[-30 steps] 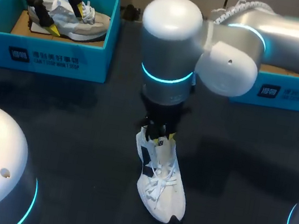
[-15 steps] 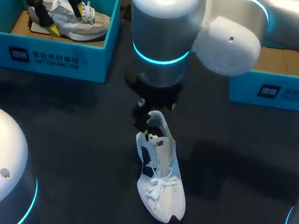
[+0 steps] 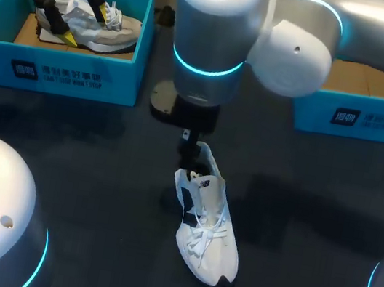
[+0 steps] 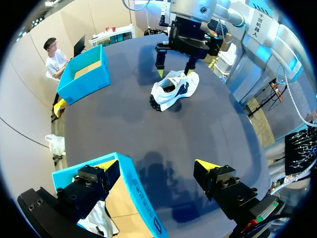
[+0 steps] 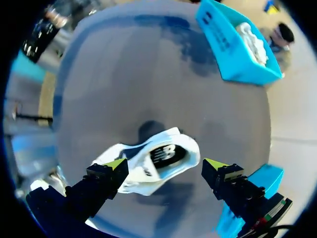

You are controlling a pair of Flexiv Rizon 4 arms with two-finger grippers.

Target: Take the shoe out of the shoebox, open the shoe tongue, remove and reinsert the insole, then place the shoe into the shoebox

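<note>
A white shoe (image 3: pixel 205 230) with a dark side panel lies on the dark table, toe toward me, its tongue standing up. My right gripper (image 3: pixel 189 150) hangs open just above the shoe's heel end; in the right wrist view the shoe (image 5: pixel 148 166) lies below and between the wide-spread tips of the right gripper (image 5: pixel 166 163), apart from both. My left gripper (image 3: pixel 91 27) stands open over the blue shoebox (image 3: pixel 56 73) at the far left, which holds a second pale shoe (image 3: pixel 114 35). The left wrist view shows the left gripper (image 4: pixel 156 166) above that shoebox's corner (image 4: pixel 133 193).
A second blue shoebox (image 3: pixel 358 120), showing a cardboard floor, stands at the far right behind my right arm. The right arm's big joint (image 3: pixel 210 36) hangs over the table's middle. Dark tabletop (image 3: pixel 99 172) stretches around the shoe.
My right gripper has opened, let go of the shoe's tongue and drawn up and back from it. The tongue now stands up. The left arm has not moved.
</note>
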